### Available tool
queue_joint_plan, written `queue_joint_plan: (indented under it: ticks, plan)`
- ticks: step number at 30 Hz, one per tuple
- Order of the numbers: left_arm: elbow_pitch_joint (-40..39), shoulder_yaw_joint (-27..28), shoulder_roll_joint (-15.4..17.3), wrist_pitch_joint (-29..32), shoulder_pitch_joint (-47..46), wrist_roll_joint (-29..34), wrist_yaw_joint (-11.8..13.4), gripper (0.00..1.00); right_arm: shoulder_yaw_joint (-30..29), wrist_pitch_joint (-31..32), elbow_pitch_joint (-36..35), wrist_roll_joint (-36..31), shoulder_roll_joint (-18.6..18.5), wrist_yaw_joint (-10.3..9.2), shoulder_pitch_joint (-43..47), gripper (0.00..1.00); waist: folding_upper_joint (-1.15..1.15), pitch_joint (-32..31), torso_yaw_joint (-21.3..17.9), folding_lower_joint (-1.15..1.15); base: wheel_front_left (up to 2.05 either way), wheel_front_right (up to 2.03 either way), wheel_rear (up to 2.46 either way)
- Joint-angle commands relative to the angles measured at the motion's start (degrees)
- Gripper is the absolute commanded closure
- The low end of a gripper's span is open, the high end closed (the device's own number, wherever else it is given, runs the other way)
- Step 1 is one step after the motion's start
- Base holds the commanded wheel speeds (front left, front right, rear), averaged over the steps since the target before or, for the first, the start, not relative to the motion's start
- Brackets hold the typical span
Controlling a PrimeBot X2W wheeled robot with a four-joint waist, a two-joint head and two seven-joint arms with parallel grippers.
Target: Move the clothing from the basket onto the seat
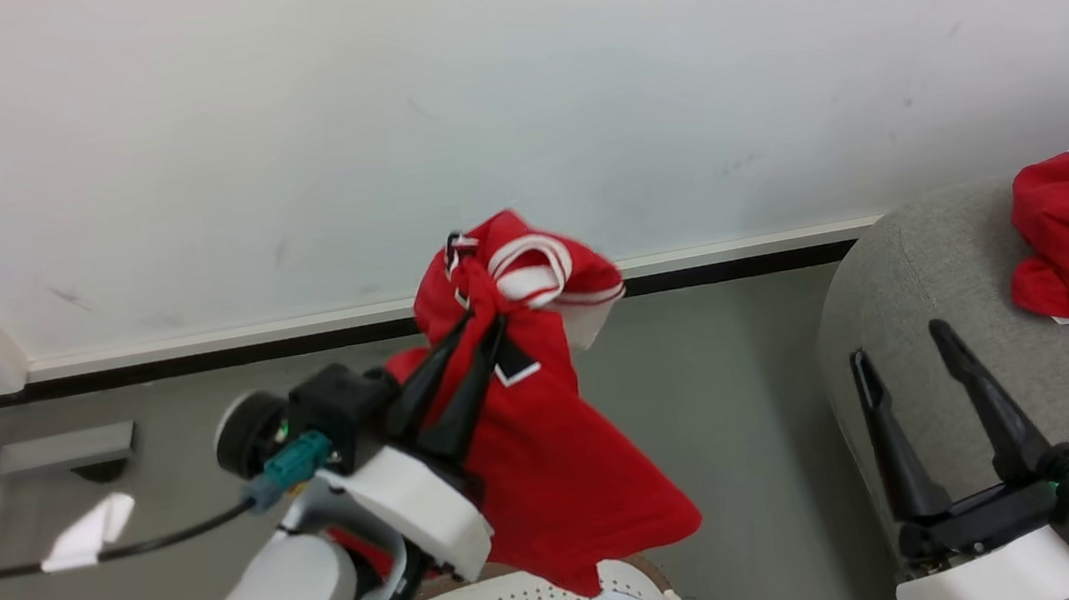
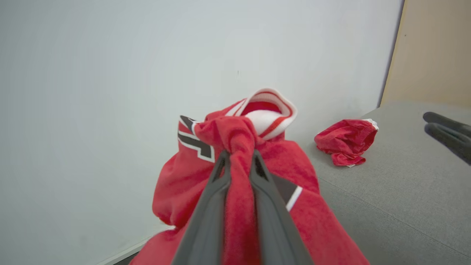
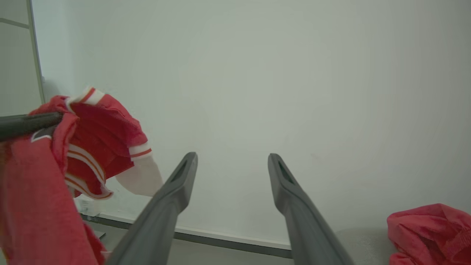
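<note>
Clothing (image 1: pixel 564 468) is pinched between the nearly closed jaws of the left gripper (image 1: pixel 487 321) and hung clear above the basket (image 1: pixel 528 598), the right gripper (image 1: pixel 900 343) is spread and empty near the seat (image 1: pixel 931 245), and the carry is judged underway, so a handover to the right gripper, then release by the left, is called for.

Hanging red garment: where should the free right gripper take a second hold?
Probably the free lower corner of the garment, from the robot's right: it hangs loose nearest the open right gripper; the left gripper pinches the top.
</note>
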Motion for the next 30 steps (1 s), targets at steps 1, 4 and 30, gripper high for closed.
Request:
queue_joint_plan:
  ticks: [1,4,30]
  plan:
    - [-2.61,0.60,1.01,1.35,-1.26,0.70,0.62,1.00,0.69,0.06,0.13,0.42,-0.32,-0.15,0.77,0.00,0.00,-0.04,-0.04,0.01,0.00,0.00,0.00]
    - [-6.69,1.19,1.40,3.41,-2.66,0.52,1.48,1.00,1.58,0.06,0.12,0.65,-0.65,-0.15,0.81,0.00,0.00,0.11,0.00,0.01,0.00,0.00,0.00]
    - [-8.89,-3.03,-2.30,5.12,-3.89,-1.07,-0.15,1.00,29.39,0.06,4.77,10.41,-6.08,-0.15,-10.86,0.00,0.00,1.02,3.23,0.01,0.00,0.00,0.00]
